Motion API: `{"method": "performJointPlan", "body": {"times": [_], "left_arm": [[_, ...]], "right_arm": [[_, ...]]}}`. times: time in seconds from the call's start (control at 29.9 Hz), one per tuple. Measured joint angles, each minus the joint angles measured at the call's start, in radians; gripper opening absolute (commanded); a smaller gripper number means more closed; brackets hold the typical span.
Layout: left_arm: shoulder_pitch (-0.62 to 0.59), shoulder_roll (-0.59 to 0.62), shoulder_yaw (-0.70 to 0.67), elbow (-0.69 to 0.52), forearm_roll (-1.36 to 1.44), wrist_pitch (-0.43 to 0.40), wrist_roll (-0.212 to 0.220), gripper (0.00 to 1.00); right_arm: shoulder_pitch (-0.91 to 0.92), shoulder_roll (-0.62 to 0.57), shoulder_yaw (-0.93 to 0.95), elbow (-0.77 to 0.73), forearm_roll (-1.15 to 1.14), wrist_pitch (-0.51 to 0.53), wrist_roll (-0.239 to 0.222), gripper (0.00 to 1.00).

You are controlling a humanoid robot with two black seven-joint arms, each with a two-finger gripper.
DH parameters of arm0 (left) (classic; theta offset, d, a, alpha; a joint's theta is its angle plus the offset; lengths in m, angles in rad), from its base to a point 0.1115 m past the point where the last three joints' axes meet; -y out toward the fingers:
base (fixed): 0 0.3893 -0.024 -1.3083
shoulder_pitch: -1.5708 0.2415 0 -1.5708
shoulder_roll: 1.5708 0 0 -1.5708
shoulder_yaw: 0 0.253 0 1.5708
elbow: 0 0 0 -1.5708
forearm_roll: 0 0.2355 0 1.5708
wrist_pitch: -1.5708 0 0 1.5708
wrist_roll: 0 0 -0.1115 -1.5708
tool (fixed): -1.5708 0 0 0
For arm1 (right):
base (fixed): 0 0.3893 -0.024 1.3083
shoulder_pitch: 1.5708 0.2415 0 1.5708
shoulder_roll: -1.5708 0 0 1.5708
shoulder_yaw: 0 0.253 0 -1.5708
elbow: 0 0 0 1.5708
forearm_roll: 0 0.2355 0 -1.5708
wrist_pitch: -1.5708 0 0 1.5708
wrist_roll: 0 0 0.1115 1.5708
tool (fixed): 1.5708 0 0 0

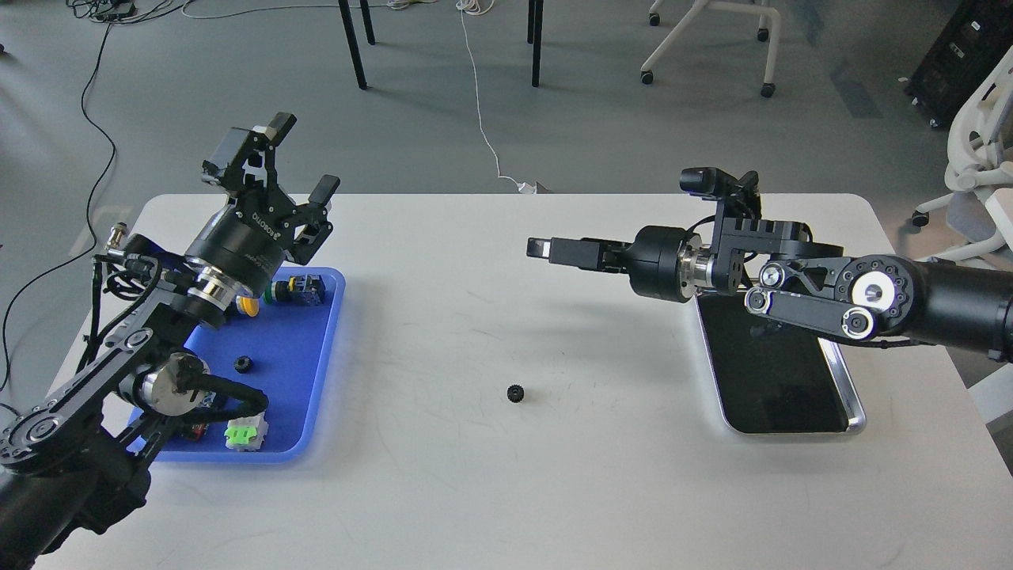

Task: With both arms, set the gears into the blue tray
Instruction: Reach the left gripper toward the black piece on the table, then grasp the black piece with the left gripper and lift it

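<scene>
One small black gear lies on the white table near its middle, apart from both arms. Another gear rests inside the blue tray at the left. My left gripper is raised above the tray's far edge, its two fingers spread wide and empty. My right gripper points left over the table, well above and to the right of the loose gear. It is seen side-on as a single bar, so its fingers cannot be told apart. Nothing shows at its tip.
Coloured push-button switches lie in the blue tray: a yellow one, a green-and-black one, a green-white one. A black-bottomed metal tray lies under my right arm. Chairs and cables stand on the floor beyond.
</scene>
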Motion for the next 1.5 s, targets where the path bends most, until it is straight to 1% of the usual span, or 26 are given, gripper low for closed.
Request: {"method": "performJointPlan", "body": {"times": [0.1, 0.17, 0.23, 0.33, 0.37, 0.43, 0.5, 0.57, 0.64, 0.77, 0.87, 0.97, 1.1, 1.3, 1.44, 1.5], "left_arm": [[-0.002, 0.005, 0.01, 0.0, 0.026, -0.022, -0.001, 0.98], [-0.005, 0.008, 0.02, -0.001, 0.089, -0.045, -0.008, 0.98], [-0.009, 0.011, 0.035, -0.004, 0.208, -0.076, -0.038, 0.98], [-0.019, 0.012, 0.069, -0.007, 0.416, -0.115, -0.109, 0.98], [-0.023, 0.012, 0.085, -0.007, 0.493, -0.125, -0.122, 0.98], [-0.044, 0.012, 0.124, -0.013, 0.625, -0.139, -0.132, 0.98], [-0.084, 0.017, 0.19, -0.028, 0.76, -0.146, -0.135, 0.98], [-0.148, 0.033, 0.287, -0.043, 0.897, -0.149, -0.136, 0.98], [-0.239, 0.044, 0.413, -0.051, 1.042, -0.15, -0.136, 0.98], [-0.409, 0.033, 0.63, -0.047, 1.297, -0.148, -0.136, 0.98], [-0.494, -0.02, 0.724, -0.02, 1.447, -0.148, -0.137, 0.96], [-0.544, -0.076, 0.797, 0.044, 1.535, -0.143, -0.137, 0.94], [-0.584, -0.147, 0.883, 0.138, 1.555, -0.125, -0.137, 0.92], [-0.594, -0.221, 0.908, 0.253, 1.556, -0.106, -0.136, 0.88], [-0.594, -0.241, 0.931, 0.304, 1.556, -0.105, -0.136, 0.81], [-0.594, -0.242, 0.936, 0.318, 1.556, -0.105, -0.136, 0.72]], "right_arm": [[-0.174, -0.029, 0.239, 0.003, 0.058, 0.0, 0.0, 0.97], [-0.278, -0.031, 0.382, 0.002, 0.084, 0.004, 0.0, 0.98], [-0.377, -0.03, 0.502, 0.002, 0.129, 0.01, 0.0, 0.99], [-0.485, -0.024, 0.613, 0.003, 0.237, 0.021, 0.0, 0.99], [-0.513, -0.024, 0.64, 0.003, 0.285, 0.032, 0.0, 0.99], [-0.553, -0.026, 0.677, 0.001, 0.378, 0.064, 0.0, 0.99], [-0.587, -0.033, 0.7, 0.0, 0.47, 0.107, 0.0, 0.99], [-0.613, -0.048, 0.713, -0.003, 0.542, 0.148, 0.0, 0.99], [-0.627, -0.07, 0.718, -0.006, 0.588, 0.181, 0.0, 0.99], [-0.638, -0.09, 0.721, -0.006, 0.61, 0.2, 0.0, 0.99], [-0.639, -0.092, 0.722, -0.004, 0.611, 0.201, 0.0, 0.99], [-0.639, -0.096, 0.723, -0.004, 0.611, 0.201, 0.0, 0.99], [-0.639, -0.1, 0.727, -0.003, 0.611, 0.201, 0.0, 0.99], [-0.639, -0.103, 0.728, -0.004, 0.611, 0.201, 0.0, 0.99], [-0.639, -0.103, 0.728, -0.005, 0.612, 0.201, 0.0, 0.99], [-0.64, -0.102, 0.728, -0.005, 0.612, 0.201, 0.0, 0.99]]}}
